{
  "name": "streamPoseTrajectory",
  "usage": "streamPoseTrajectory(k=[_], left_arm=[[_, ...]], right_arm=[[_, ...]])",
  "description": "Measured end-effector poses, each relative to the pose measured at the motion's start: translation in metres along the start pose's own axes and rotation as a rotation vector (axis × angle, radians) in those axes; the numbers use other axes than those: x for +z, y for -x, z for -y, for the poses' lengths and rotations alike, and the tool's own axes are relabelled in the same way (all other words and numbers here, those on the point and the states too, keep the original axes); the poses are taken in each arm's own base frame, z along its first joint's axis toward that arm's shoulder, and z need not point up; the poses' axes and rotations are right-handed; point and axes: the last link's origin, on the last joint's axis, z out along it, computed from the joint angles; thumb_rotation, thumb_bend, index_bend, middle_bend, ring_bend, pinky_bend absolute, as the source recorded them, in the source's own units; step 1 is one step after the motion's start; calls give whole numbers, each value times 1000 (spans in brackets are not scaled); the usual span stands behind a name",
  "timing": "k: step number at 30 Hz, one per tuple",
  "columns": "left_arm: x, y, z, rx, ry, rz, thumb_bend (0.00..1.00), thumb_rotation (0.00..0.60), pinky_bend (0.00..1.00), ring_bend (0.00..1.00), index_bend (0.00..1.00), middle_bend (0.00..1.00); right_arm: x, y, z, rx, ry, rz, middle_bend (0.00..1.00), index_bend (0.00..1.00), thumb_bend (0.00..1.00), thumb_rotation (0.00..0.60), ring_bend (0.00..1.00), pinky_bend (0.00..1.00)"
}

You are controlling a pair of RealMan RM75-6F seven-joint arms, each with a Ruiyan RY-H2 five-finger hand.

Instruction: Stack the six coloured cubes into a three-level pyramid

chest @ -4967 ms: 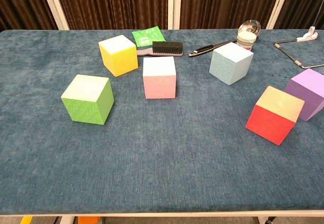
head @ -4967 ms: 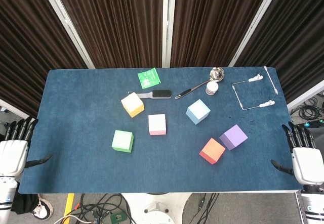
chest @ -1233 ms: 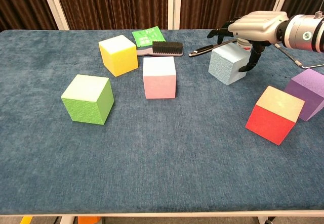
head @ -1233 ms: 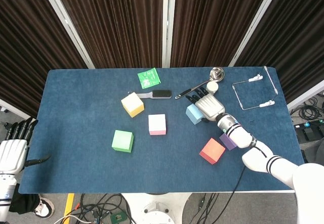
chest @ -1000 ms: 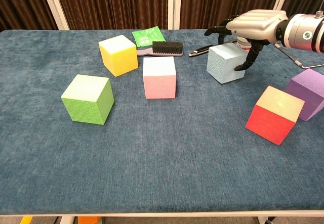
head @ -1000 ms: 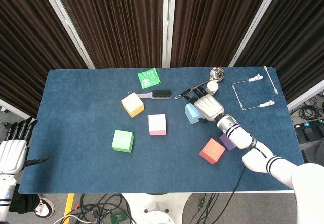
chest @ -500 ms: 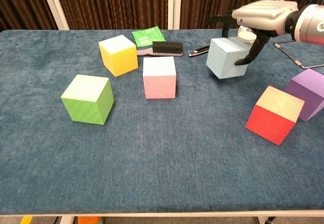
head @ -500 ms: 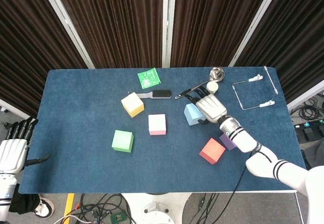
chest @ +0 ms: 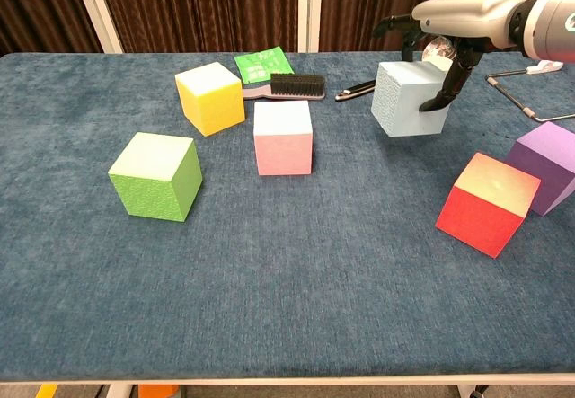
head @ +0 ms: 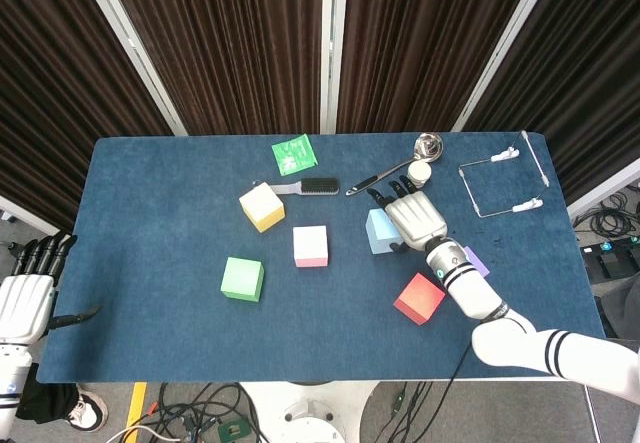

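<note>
Lab – dark curtains (head: 230, 43), floor cables (head: 200, 408).

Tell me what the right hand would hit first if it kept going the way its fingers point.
Likely the ladle. In the head view the right hand, holding the blue cube, points up-left toward the table's far side, where the ladle's handle crosses. Height is unclear, so it might pass over.

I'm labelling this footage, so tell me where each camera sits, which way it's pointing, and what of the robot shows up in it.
Head view: high above the near table edge, looking steeply down on the whole blue table; shows the right hand gripping the light blue cube, its forearm, and the left hand open off the table's left edge.
Chest view: low at the near edge, looking across the tabletop toward the curtains; only the right hand shows.
Shared: the light blue cube, right hand, pink cube, yellow cube.
</note>
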Motion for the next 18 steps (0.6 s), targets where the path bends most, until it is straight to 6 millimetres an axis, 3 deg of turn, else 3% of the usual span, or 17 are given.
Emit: streamPoseTrajectory(k=[8,14,18], left_arm=[[-3,-4,-1,-23,29,-22,0,469,0,0,15,0],[-7,-5,5,-33,17,-25,0,470,0,0,15,0],[-9,-4,9,-42,13,-24,0,469,0,0,15,0]], right_arm=[[-1,1,36,6,99,8,548,0,211,600,70,0],[5,5,72,-1,90,1,554,0,211,600,70,0],[8,5,85,-14,92,-9,558,0,212,600,76,0]])
